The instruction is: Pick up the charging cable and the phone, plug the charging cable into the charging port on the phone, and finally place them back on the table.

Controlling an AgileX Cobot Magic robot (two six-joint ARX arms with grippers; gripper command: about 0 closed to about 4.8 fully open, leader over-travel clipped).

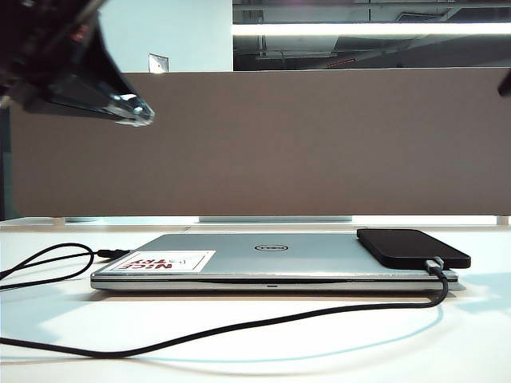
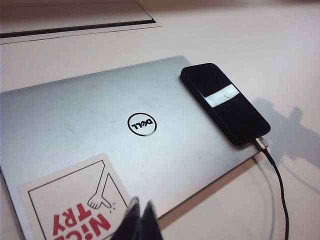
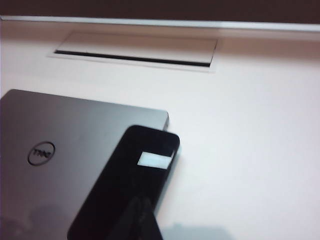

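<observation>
Black phone [image 1: 413, 247] lies on the silver laptop [image 1: 271, 259], charging cable [image 1: 239, 327] plugged in and trailing over the tabletop [image 1: 255, 355]. Left tool [image 2: 140, 220] and right tool [image 3: 141, 220] hover above, both closed and empty.

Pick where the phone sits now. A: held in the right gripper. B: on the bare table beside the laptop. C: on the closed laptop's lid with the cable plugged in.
C: the phone lies on the laptop lid, with the cable in its end.
</observation>
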